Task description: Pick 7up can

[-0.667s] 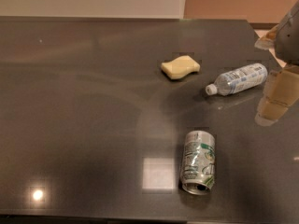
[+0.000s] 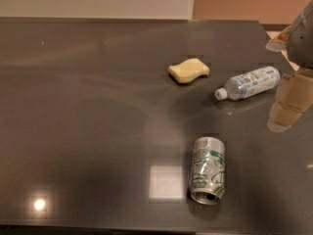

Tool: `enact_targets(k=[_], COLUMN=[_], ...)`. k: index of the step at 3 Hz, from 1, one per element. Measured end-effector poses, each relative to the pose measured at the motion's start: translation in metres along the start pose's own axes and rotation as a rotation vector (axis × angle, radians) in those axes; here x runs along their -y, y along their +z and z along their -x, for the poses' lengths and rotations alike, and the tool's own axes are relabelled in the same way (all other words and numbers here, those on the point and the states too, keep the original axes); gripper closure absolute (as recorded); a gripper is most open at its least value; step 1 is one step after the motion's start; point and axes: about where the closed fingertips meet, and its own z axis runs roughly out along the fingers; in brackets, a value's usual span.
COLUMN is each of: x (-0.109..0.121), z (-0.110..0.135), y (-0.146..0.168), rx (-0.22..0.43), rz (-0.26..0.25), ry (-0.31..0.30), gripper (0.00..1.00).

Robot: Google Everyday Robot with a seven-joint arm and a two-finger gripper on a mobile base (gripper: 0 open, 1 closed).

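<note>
A 7up can point(image 2: 208, 169) lies on its side on a dark, glossy tabletop point(image 2: 88, 106). Its open top, with the dark mouth showing, is turned toward the table's near edge, and its green-and-white label faces up. The can rests alone, touching nothing but the table.

Beyond the can and a little to its right lies a clear plastic bottle point(image 2: 248, 83), also on its side. The bottle's white cap points left and its pale label faces up. Farther from the can, beyond it and slightly to its left, sits a pale yellow sponge point(image 2: 189, 70) with a wavy outline. It is near the bottle's cap end but not touching it.

The robot's gripper point(image 2: 288, 102) enters at the picture's right edge, beyond and well to the right of the can and just past the bottle's base end. Its beige and grey parts hang above the table. It is well apart from the can and holds nothing. Whether the gripper is open or closed cannot be told from this view, since part of it is cut off by the frame.

A pale square of reflected light point(image 2: 166, 182) sits on the tabletop just left of the can. A small bright glare spot point(image 2: 39, 203) shows far to the can's left, near the front edge.
</note>
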Motion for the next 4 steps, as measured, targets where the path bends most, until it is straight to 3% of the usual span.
enact_targets(k=[1, 4], x=[-0.005, -0.052], z=[0.008, 0.055], y=[0.006, 0.04], rx=[0.032, 0.143], rz=[0.016, 0.146], ry=[-0.061, -0.553], gripper=[0.0, 0.0])
